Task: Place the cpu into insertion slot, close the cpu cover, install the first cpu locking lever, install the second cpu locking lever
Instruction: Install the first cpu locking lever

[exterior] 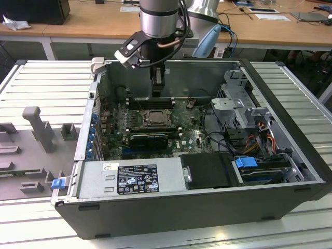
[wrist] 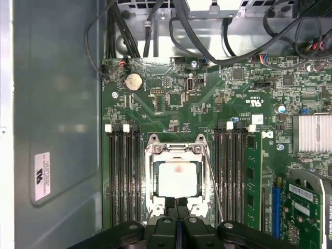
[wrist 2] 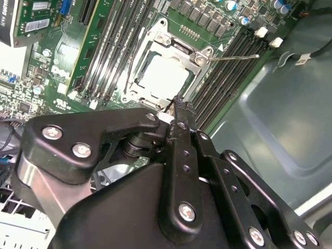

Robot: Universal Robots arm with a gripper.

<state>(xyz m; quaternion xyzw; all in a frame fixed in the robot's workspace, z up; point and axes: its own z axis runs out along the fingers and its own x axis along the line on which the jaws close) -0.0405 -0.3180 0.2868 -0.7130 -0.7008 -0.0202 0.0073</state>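
Claw (wrist: 177, 201) is pinched shut on nothing I can see, at the cpu cover's (wrist: 176, 150) edge. A skewed descent could scrape the cpu (wrist: 178, 179) beneath.

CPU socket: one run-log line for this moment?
cpu: in insertion slot | cpu cover: down over cpu | locking lever: swung out beside slot | pincer: shut, at slot edge

cpu (wrist: 178, 179): pale silver square, flat in slot | slot (wrist: 176, 139): dark socket, green board, just left of centre in exterior view | cover (wrist: 153, 179): silver frame flat around cpu, chip showing through window
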